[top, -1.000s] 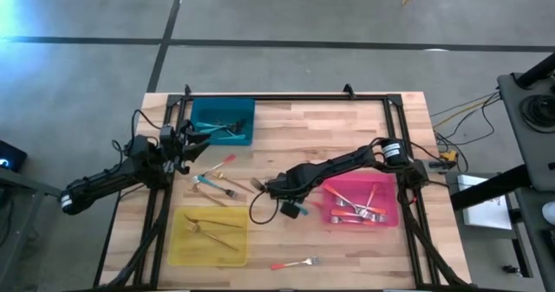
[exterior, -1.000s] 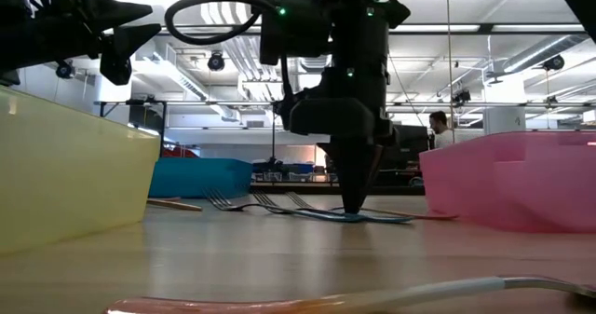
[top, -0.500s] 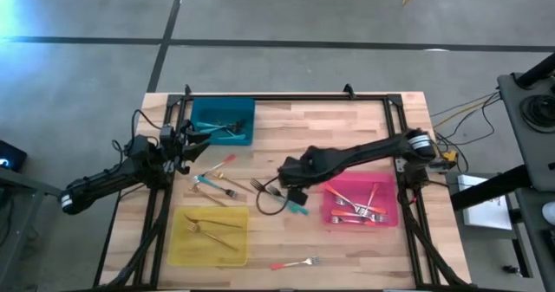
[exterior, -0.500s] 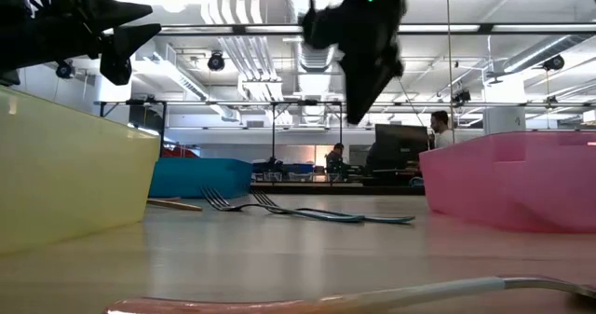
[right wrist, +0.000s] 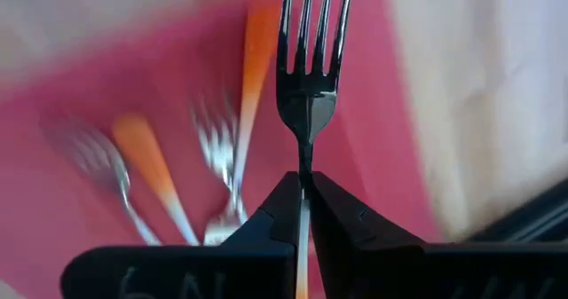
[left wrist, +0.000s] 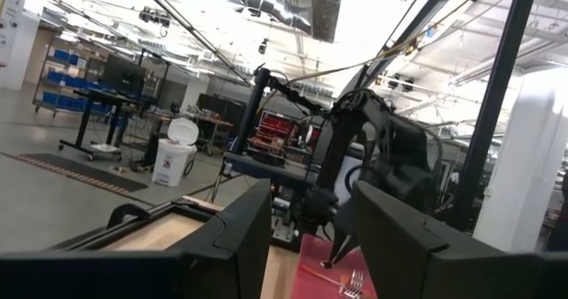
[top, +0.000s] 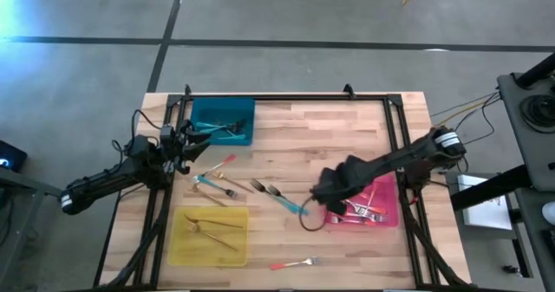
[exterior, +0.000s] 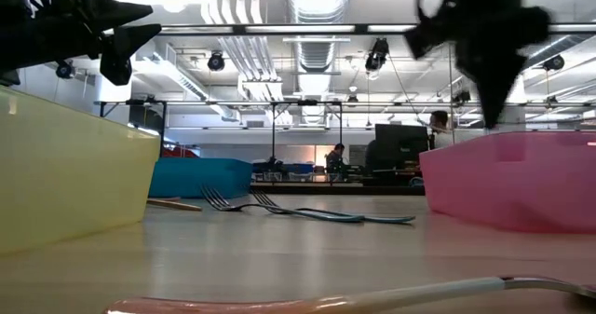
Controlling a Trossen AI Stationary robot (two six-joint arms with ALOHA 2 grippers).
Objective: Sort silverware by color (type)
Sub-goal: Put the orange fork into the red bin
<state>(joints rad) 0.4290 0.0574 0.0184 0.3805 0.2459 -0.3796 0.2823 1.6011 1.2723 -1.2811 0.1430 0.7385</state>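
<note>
My right gripper [top: 324, 195] hangs over the left rim of the pink tray [top: 388, 207], pointing down and shut on a fork [right wrist: 306, 77]. The fork's metal tines stick out beside the fingertips. The pink tray holds several coral-handled forks [top: 360, 210]. Two teal-handled forks [top: 279, 195] lie flat mid-table. Other loose forks [top: 217, 181] lie to the left, and a coral one [top: 295, 262] lies near the front edge. My left gripper [top: 187, 141] waits open at the table's left side, raised, by the teal tray [top: 223, 121]. My right gripper pinches the fork's thin neck [right wrist: 304, 153], just below the tines, between its two fingers [right wrist: 275, 219]. The fingers point down from above and lie across the fork. The fork is lifted clear above the pink tray, and its handle shows partly between the fingers.
The teal tray at the back left holds a few forks. A yellow tray [top: 208, 236] at the front left holds gold forks. A black frame [top: 286, 97] runs along the table's far edge and both sides. A cable loop [top: 309, 221] hangs by my right gripper.
My right gripper has risen from the table top at the middle, beside the two teal forks, and swung toward the table's right edge to the pink tray, carrying one fork lifted clear. The two teal forks have stayed where they lay.
</note>
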